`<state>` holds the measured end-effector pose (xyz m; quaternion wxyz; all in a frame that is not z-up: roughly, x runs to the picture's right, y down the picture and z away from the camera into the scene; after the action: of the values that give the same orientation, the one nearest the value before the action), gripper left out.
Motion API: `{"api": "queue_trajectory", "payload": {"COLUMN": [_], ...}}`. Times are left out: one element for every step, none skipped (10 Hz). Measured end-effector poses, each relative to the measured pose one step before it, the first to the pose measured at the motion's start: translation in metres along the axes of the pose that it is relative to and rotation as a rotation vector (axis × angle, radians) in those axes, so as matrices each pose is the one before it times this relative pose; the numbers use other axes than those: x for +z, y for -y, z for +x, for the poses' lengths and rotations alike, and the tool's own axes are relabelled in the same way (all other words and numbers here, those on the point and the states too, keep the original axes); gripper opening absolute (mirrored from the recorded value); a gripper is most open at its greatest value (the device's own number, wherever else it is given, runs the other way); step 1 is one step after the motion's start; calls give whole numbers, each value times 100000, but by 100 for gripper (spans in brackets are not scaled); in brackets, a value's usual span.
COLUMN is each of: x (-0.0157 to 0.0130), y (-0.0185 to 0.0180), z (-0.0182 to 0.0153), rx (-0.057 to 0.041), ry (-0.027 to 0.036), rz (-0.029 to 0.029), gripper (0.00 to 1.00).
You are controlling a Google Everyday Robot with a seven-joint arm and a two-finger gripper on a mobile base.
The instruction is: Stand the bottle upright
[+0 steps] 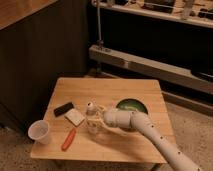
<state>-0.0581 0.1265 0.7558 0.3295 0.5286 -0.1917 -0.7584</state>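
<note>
Bottle [92, 119] standing upright on the wooden table [107, 95], between the fingers of the gripper [96, 120]. Whether the fingers grip it or have parted from it cannot be told. Left of the fingers: pale sponge [75, 117], black block [63, 108], orange pen [68, 139], white cup [39, 131]. Right: green bowl [131, 106].

bottle [91, 119] whitish | cup [39, 131] white | tool [69, 139] orange | bowl [131, 106] green
</note>
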Motion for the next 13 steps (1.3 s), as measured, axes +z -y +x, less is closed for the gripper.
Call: {"api": "queue_trajectory", "payload": {"x": [-96,-2,-173,-109,27,147,-3,-74,-199,32,123,-9,4], "y": [-226,247,-104,173,240,83,-84,-54,-95,84,75,17,6], "z": [-65,-131,-88,-93,-74,34,116,46,-22,57,108,-45,47], "rx": [-145,-613,-818,-777,-747,-225,288,202,93,-140,-113,-76,-439], "ry": [-1076,-781,-446,-510,-536,-257,587,223,-141,-46,219,79,49], "rz": [1987,1938,1511,2208,3709,2569,-1068,-3018,-1261,457,1323,312,-150], "gripper": [44,53,64,73,79,80,80,80,80,79,73,65,59]}}
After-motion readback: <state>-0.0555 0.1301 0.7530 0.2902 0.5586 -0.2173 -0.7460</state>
